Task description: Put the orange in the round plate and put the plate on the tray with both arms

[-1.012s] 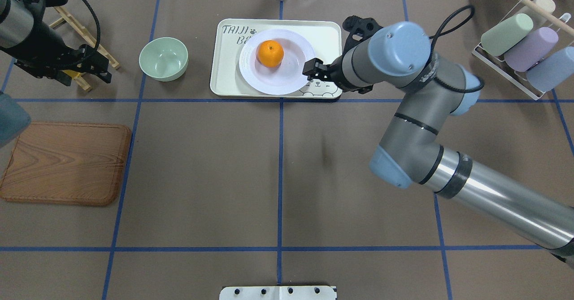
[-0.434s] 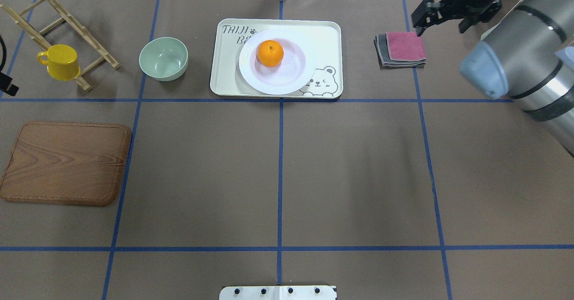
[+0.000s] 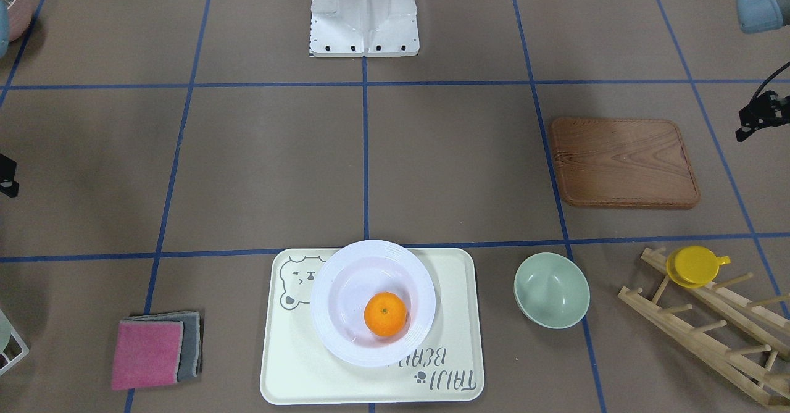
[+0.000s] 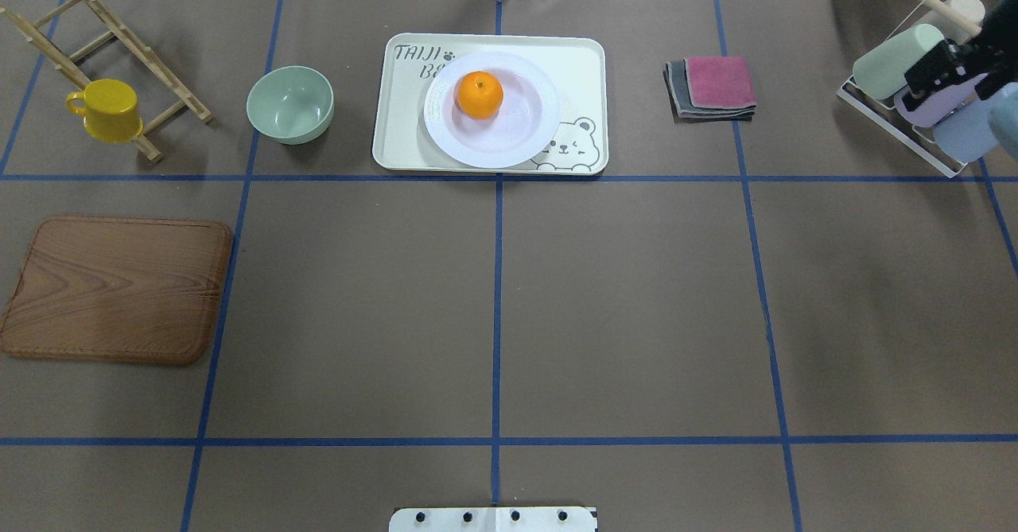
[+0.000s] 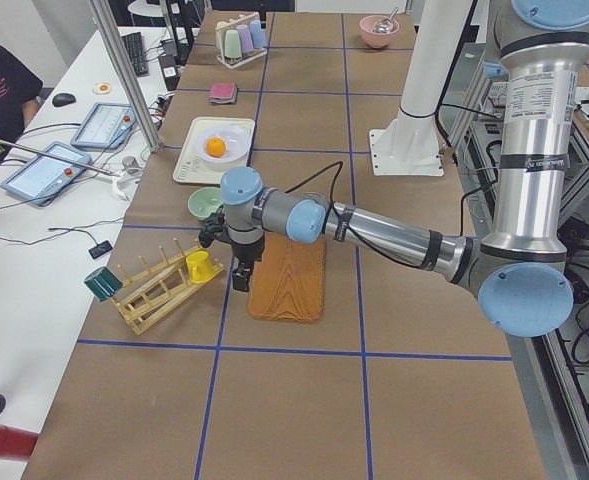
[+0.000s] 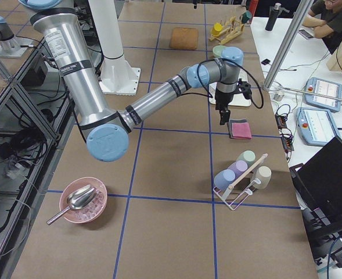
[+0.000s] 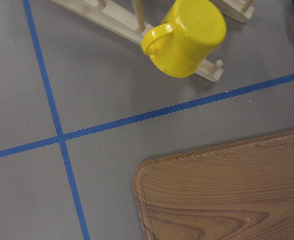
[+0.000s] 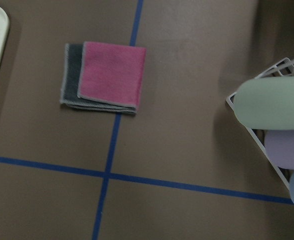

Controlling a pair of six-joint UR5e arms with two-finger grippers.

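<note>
Hanging clear of the work, both claws hold their jaws wide apart. Your right claw point(image 4: 930, 71) is over the pastel cups point(image 4: 883, 67) at the bench's far right corner, your left claw point(image 5: 239, 278) beside the yellow cup point(image 5: 202, 266) near the left end. Midway along the far edge, the orange point(image 4: 479, 93) rests in the plate point(image 4: 509, 141), on the tray point(image 4: 398, 142). The plate looks stiff, slick and breakable. Take its ridged rim at opposite sides and keep it level, lest the orange roll.

The orange point(image 4: 479, 94) is sitting in the round plate point(image 4: 517, 138), which is resting on the tray point(image 4: 398, 136) at upper centre of the overhead view. A bowl point(image 4: 289, 105) is lying left of the tray, folded cloths point(image 4: 712, 87) right of it.
</note>
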